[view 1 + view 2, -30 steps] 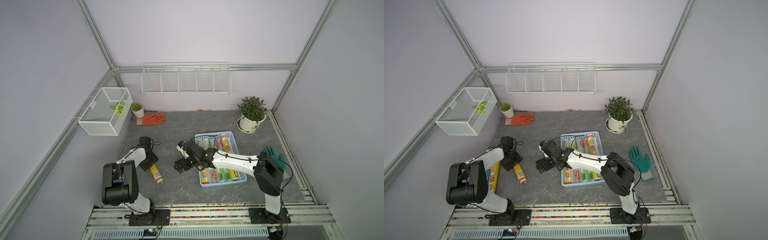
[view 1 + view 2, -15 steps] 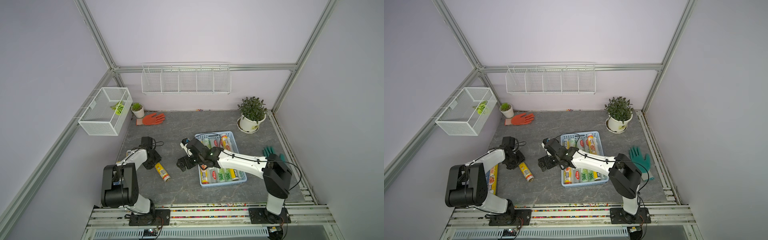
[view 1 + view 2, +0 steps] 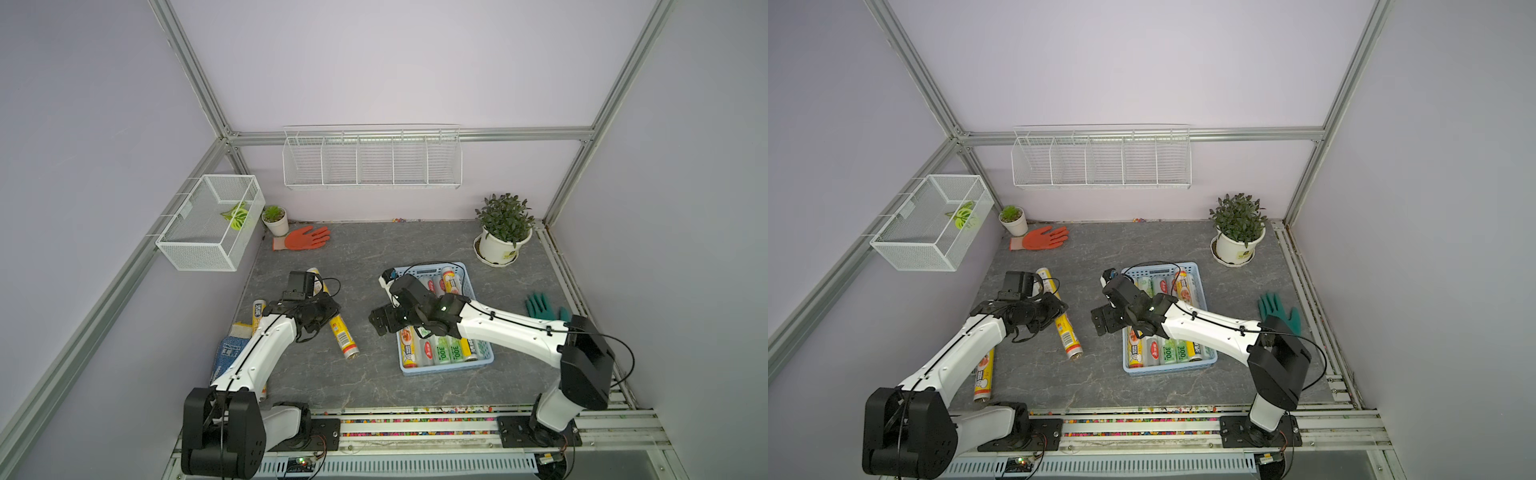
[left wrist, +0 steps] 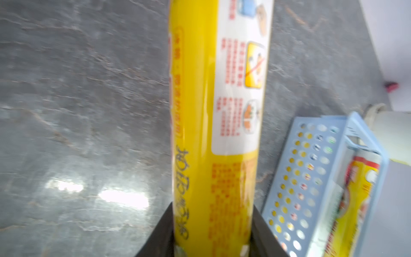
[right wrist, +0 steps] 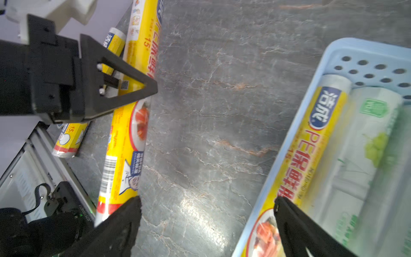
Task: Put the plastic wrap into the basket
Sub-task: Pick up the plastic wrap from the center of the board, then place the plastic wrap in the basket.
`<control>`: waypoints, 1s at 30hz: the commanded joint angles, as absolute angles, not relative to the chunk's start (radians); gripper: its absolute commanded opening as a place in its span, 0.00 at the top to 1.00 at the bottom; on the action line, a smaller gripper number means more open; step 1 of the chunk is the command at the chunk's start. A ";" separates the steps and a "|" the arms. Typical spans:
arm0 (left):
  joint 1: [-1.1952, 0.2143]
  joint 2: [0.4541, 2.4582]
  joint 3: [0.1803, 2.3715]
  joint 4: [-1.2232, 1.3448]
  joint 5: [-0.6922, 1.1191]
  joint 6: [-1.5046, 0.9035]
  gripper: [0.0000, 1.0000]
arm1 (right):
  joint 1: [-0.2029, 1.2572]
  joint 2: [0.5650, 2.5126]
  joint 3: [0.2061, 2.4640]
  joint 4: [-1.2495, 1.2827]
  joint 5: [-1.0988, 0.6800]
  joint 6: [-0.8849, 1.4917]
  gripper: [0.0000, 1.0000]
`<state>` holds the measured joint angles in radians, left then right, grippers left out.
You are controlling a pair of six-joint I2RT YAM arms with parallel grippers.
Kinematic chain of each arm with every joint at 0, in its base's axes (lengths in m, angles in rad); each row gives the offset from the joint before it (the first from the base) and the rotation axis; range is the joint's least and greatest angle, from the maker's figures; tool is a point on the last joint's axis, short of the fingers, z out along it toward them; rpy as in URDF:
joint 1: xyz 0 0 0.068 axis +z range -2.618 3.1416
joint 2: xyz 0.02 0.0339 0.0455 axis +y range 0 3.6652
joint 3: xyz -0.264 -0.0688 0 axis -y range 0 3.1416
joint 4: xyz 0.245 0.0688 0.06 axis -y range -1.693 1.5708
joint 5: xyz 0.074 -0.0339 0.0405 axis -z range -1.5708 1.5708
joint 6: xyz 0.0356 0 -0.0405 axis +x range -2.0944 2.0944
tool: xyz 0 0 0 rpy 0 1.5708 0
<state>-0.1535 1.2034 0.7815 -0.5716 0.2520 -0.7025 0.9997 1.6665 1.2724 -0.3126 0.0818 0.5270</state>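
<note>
We are clamping the yellow roll [image 3: 343, 334] in our left gripper [image 3: 320, 309], our right gripper [image 5: 206, 200] gaping empty beside the basket [image 3: 446, 367], and risking the long roll's end snagging its rim.

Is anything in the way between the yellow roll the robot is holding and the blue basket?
Yes. The right gripper, jaws open, hangs at the side of the basket facing the yellow roll held by the left gripper. The right arm stretches across the basket's middle. Nothing else lies on the table between them.
</note>
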 commanded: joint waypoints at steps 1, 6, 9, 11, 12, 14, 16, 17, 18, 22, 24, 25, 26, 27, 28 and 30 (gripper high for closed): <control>-0.196 1.164 0.803 -0.529 0.315 -0.749 0.95 | 0.989 1.601 1.227 -0.317 0.178 0.558 0.02; -0.330 1.151 0.852 -0.486 0.309 -0.818 0.96 | 0.956 1.505 1.156 -0.309 0.229 0.589 0.02; -0.425 1.177 0.896 -0.447 0.289 -0.847 0.96 | 0.910 1.442 1.102 -0.307 0.228 0.639 0.02; -0.482 1.213 0.935 -0.426 0.282 -0.862 0.97 | 0.875 1.402 1.064 -0.304 0.212 0.675 0.02; -0.515 1.238 0.956 -0.414 0.274 -0.865 0.97 | 0.851 1.384 1.045 -0.303 0.197 0.693 0.02; -0.571 1.293 1.004 -0.399 0.261 -0.872 0.97 | 0.813 1.350 1.013 -0.304 0.176 0.718 0.02; -0.622 1.357 1.054 -0.382 0.253 -0.876 0.98 | 0.783 1.319 0.983 -0.309 0.170 0.736 0.02; -0.646 1.394 1.079 -0.375 0.254 -0.875 0.98 | 0.770 1.302 0.967 -0.311 0.169 0.743 0.02; -0.668 1.431 1.106 -0.372 0.255 -0.877 0.98 | 0.757 1.286 0.953 -0.317 0.170 0.748 0.02; -0.737 1.546 1.192 -0.362 0.261 -0.882 0.99 | 0.716 1.228 0.908 -0.349 0.179 0.765 0.02; -0.766 1.589 1.224 -0.353 0.267 -0.885 0.99 | 0.694 1.200 0.884 -0.366 0.184 0.773 0.02; -0.775 1.607 1.237 -0.353 0.268 -0.886 0.99 | 0.683 1.187 0.873 -0.372 0.184 0.776 0.02; -0.783 1.624 1.246 -0.351 0.272 -0.891 0.99 | 0.670 1.175 0.861 -0.380 0.183 0.781 0.02; -0.788 1.639 1.250 -0.342 0.280 -0.899 0.99 | 0.658 1.161 0.848 -0.385 0.182 0.784 0.02; -0.794 1.650 1.250 -0.333 0.285 -0.910 1.00 | 0.648 1.147 0.836 -0.388 0.183 0.784 0.02; -0.808 1.666 1.249 -0.318 0.282 -0.937 1.00 | 0.630 1.117 0.813 -0.398 0.187 0.791 0.02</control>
